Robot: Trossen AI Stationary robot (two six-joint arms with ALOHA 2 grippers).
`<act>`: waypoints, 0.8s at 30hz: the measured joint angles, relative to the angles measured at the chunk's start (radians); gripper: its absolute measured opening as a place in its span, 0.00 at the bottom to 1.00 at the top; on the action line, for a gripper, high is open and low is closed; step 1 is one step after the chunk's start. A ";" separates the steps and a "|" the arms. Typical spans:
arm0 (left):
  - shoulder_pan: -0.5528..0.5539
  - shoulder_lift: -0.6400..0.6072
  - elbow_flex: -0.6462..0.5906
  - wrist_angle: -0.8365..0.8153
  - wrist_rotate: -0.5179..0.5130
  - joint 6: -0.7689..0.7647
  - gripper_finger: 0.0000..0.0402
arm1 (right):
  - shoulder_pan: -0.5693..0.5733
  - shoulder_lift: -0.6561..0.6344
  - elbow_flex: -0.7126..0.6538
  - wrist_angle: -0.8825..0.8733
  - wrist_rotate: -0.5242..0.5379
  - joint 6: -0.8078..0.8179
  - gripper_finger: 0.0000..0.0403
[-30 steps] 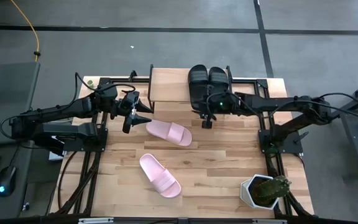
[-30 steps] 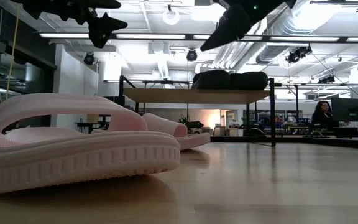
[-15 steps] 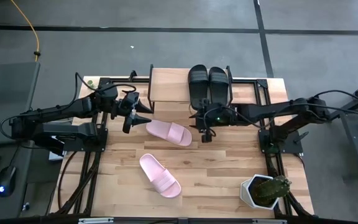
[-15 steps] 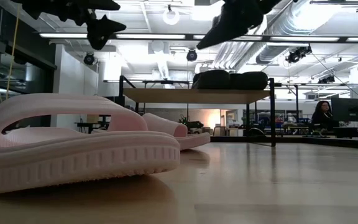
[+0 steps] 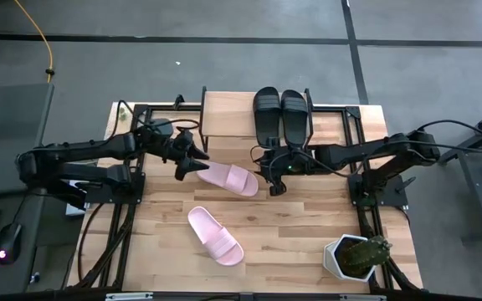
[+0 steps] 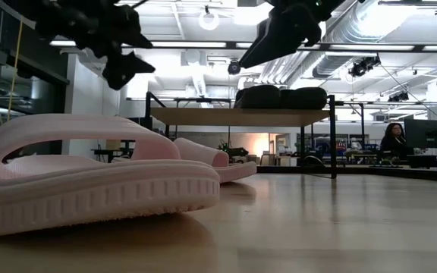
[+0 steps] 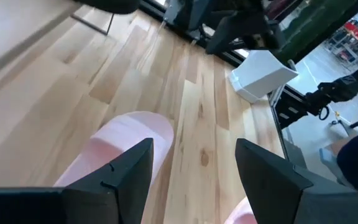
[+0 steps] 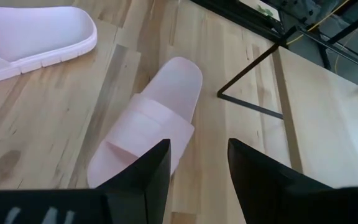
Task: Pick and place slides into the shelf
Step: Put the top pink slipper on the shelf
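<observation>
Two black slides (image 5: 281, 113) lie side by side, soles down, on the shelf (image 5: 228, 117) at the table's far edge. One pink slide (image 5: 227, 177) lies sole down on the tabletop just in front of the shelf, and a second pink slide (image 5: 215, 235) lies nearer the front. My left gripper (image 5: 192, 163) hangs open above the first pink slide's left end (image 7: 129, 140). My right gripper (image 5: 273, 180) hangs open just off that slide's right end (image 8: 148, 121). Neither touches it.
A white pot with a green plant (image 5: 358, 255) stands at the near right corner. The shelf's thin black legs (image 8: 253, 106) stand close behind the first pink slide. Black frame rails run along both table sides. A person (image 6: 393, 138) sits far off in the room.
My left gripper has sunk and moved a little right toward the first pink slide, rolling as it went. My right gripper has swung away from the shelf toward the table's near edge and sunk, ending beside that slide's right end. No slide has moved.
</observation>
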 joint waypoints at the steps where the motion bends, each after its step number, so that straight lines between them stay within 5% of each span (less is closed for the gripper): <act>1: 0.000 0.014 -0.001 0.013 0.000 -0.010 0.54 | 0.002 0.000 0.000 0.000 -0.001 -0.004 0.38; 14: -0.006 0.161 -0.130 0.209 0.016 -0.147 0.54 | 0.074 -0.001 0.000 -0.042 0.139 -0.085 0.38; 24: -0.082 0.262 -0.137 0.340 -0.034 -0.203 0.54 | 0.085 -0.001 0.000 -0.039 0.136 -0.093 0.38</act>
